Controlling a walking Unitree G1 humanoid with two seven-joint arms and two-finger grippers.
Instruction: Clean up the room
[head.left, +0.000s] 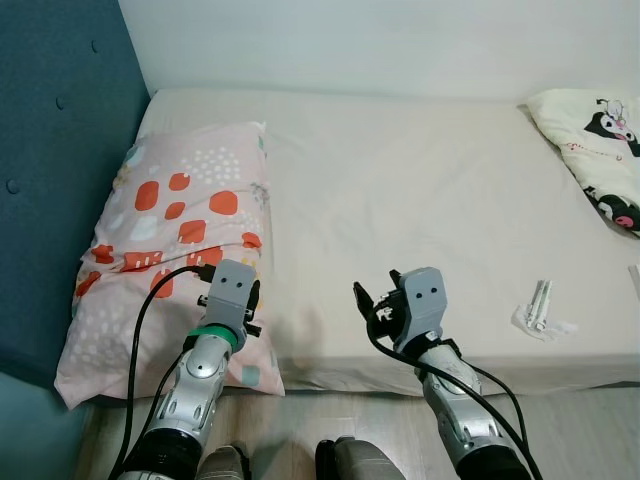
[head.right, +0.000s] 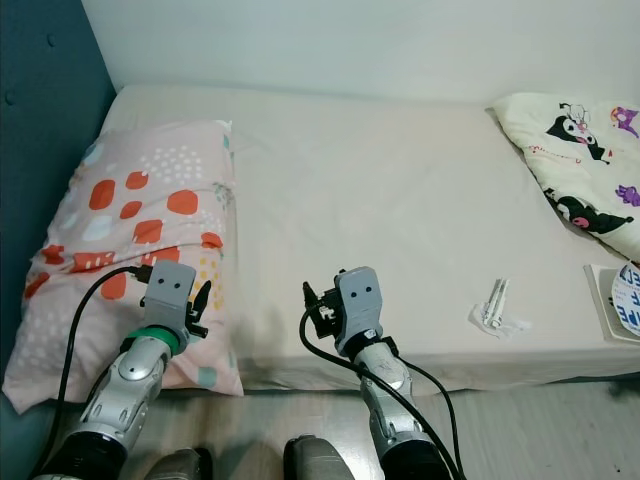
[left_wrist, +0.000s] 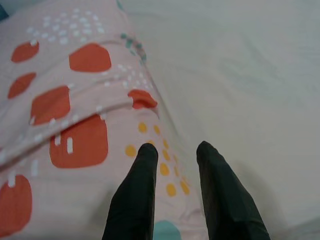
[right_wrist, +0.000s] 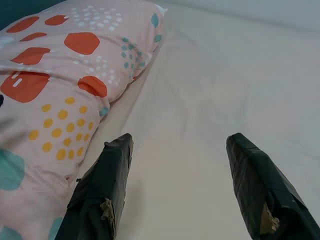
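the left gripper (left_wrist: 175, 152) hangs low over the near end of the pillow (head.left: 175, 240), its two smooth black fingers (left_wrist: 137, 195) a small gap apart, nothing between them, tips just above the fabric's orange dots. the right gripper (right_wrist: 177, 145) sits over the bare sheet just beside the pillow, its two fingers (right_wrist: 100, 192) spread wide and empty, the pads scuffed with pale worn patches near the base.

one pillow here, soft and puffy, pale pink cotton with blocky orange-red patches, white speckles, small teal marks and a cluster of yellow dots. it lies along the left side of the bed (head.left: 420, 190), up against the padded blue headboard (head.left: 50, 150) with its button tufts, and its near corner hangs over the mattress edge. the bed wears a plain cream sheet, smooth with faint creases.

at the far right corner, one cream blanket (head.right: 575, 160) printed with black-and-white cartoon characters and touches of pink and purple, bunched and soft. on the sheet near the front edge, well apart from the grippers, a pair of thin white sticks in a crumpled clear wrapper (head.left: 540, 310). right of that, at the bed's edge, a flat white square thing with a round label (head.right: 622, 300); the writing is too small to read.

both arms are silver metal with grey wrist housings, black cables looping off each.
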